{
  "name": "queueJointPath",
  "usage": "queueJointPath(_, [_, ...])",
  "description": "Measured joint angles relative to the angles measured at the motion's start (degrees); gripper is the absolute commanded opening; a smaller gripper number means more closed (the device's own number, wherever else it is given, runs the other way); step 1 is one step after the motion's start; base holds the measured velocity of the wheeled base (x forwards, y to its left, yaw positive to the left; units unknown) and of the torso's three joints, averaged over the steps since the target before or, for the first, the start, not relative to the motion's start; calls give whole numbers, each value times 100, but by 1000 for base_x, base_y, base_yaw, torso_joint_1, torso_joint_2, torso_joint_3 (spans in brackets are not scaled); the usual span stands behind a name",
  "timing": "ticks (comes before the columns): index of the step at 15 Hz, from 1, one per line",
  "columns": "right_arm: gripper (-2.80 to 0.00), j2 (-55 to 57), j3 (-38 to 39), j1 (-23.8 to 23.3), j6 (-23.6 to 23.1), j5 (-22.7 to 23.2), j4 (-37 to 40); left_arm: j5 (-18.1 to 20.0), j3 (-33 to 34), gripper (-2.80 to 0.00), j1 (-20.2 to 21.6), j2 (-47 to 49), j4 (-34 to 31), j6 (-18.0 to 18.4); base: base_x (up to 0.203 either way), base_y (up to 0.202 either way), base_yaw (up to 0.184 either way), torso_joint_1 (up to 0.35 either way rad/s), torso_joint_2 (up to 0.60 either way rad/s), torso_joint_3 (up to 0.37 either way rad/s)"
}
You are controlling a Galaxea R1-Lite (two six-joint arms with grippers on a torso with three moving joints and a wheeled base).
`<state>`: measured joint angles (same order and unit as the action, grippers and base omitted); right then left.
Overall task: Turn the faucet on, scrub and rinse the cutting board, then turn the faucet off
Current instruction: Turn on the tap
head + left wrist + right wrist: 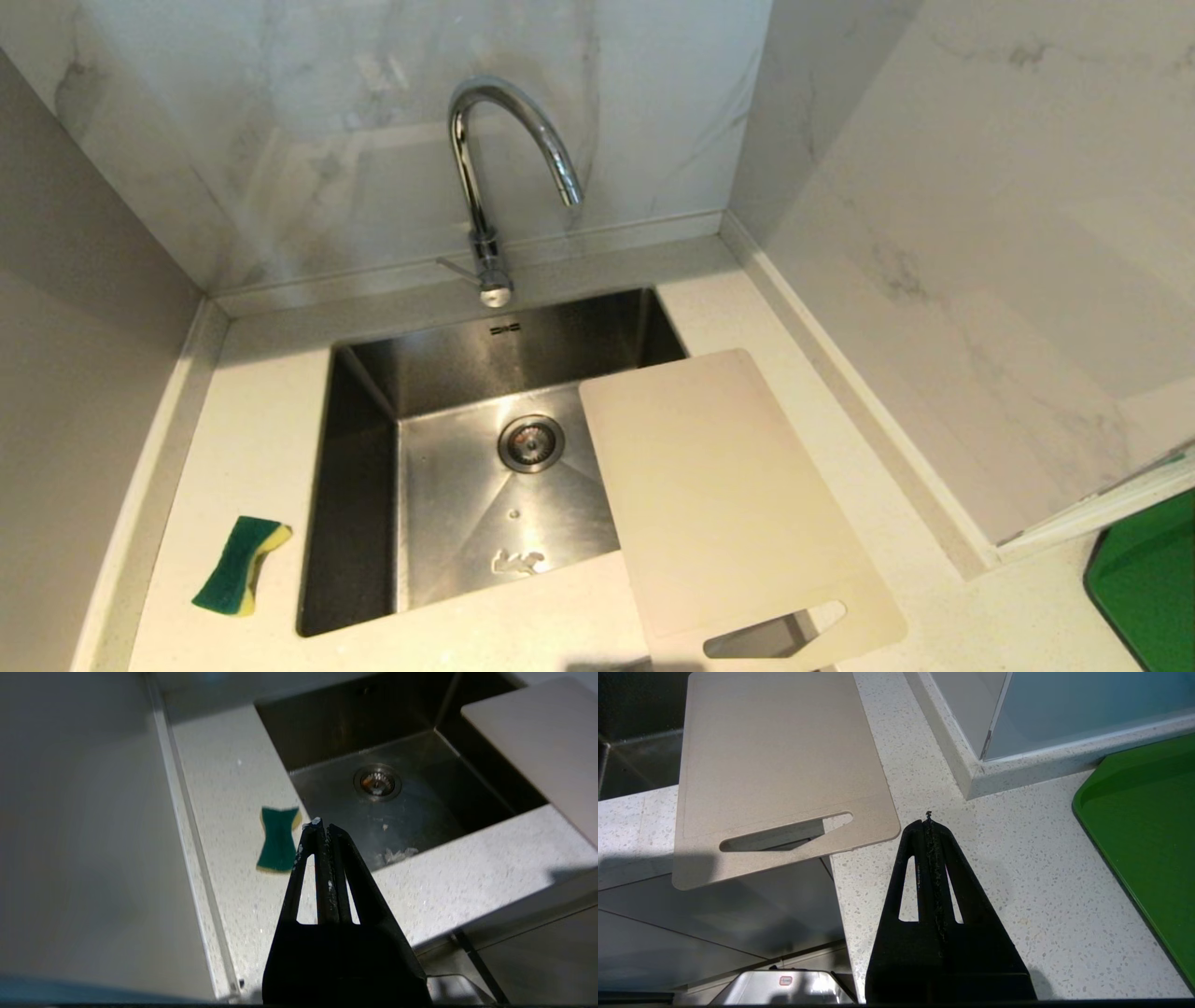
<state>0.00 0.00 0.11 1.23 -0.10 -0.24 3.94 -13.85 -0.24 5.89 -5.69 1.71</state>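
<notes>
The chrome gooseneck faucet [485, 187] stands behind the steel sink [364, 504], its thin lever [455, 269] pointing left; no water runs. The cream cutting board [719, 495] [780, 760] lies over the sink's right rim, its slotted end overhanging the counter's front edge. A green and yellow sponge [241, 565] [278, 839] lies on the counter left of the sink. Neither gripper shows in the head view. My left gripper [323, 826] hangs shut and empty above the front counter near the sponge. My right gripper [928, 822] is shut and empty over the counter right of the board.
A green tray [1144, 588] [1143, 821] sits at the counter's right end. Marble walls close in the back and right, with a raised ledge [840, 373] along the right. The sink drain [530, 442] is open, with a little foam near the front wall.
</notes>
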Motion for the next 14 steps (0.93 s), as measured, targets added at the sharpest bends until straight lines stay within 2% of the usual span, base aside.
queueJointPath(8, [-280, 0, 0, 0, 0, 2, 2, 39, -3106, -280, -6, 2948, -74, 199, 0, 0, 0, 0, 0, 0])
queueJointPath(14, [-280, 0, 0, 2, 0, 2, 2, -22, -4637, -280, -150, 4880, -78, 284, 0, 0, 0, 0, 0, 0])
